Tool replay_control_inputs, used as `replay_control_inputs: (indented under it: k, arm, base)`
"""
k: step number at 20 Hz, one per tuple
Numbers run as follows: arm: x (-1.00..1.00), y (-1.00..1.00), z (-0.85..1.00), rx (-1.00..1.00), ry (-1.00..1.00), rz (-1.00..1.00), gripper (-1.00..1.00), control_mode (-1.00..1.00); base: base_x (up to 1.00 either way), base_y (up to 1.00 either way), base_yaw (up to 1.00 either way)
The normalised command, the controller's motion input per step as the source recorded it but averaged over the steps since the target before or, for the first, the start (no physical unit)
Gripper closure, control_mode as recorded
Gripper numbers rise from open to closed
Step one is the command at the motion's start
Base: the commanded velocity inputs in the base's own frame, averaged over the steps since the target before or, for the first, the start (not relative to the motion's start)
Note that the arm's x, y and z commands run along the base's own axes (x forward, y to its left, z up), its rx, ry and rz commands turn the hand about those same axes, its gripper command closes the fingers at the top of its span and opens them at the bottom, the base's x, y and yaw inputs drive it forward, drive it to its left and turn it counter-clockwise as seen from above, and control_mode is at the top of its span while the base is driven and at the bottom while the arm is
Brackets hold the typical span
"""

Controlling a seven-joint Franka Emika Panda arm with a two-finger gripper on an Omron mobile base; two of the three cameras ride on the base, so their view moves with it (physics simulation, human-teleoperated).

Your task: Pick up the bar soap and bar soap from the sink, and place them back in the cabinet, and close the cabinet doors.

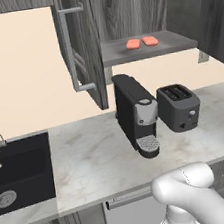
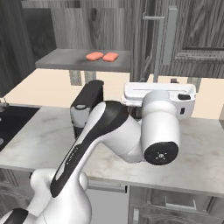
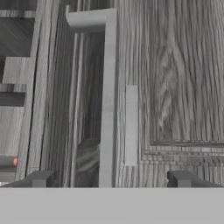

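We note both bar soaps [image 1: 141,42] side by side on the cabinet [image 1: 148,48] shelf, upper centre of frame, doors standing open. Sink [image 1: 21,169] at lower left holds just its drain, as far as we can see. Gripper [image 3: 111,179] fingers spread, facing a door handle [image 3: 107,96], grasping nothing.

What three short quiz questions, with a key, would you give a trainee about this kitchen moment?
1. True or false: both bar soaps lie on the cabinet shelf.
2. Which appliance stands right of the coffee machine in the left base view? A kettle, B toaster, C blender.
3. In the hand view, what long silver thing runs between the fingertips of the pincer?

Key
1. True.
2. B, the toaster.
3. The bar handle of a cabinet door; the jaws stand apart, one on each side.
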Motion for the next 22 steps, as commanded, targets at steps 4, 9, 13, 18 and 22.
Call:
replay_control_inputs:
  k: [4,9,13,18,22]
  arm:
    - [0.15,-0.19,0.00,0.00,0.00,0.09,-1.00,-1.00]
    - [0.09,-0.08,0.00,0.00,0.00,0.10,-1.00,-1.00]
    - [0.04,0.00,0.00,0.00,0.00,0.11,-1.00,-1.00]
    - [0.00,0.00,0.00,0.00,0.00,0.12,-1.00,-1.00]
    - [0.00,0.00,0.00,0.00,0.00,0.10,-1.00,-1.00]
  base:
    - [0.00,0.00,0.00]
    - [0.00,0.00,0.00]
    - [0.00,0.00,0.00]
    - [0.00,0.00,0.00]
    - [0.00,0.00,0.00]
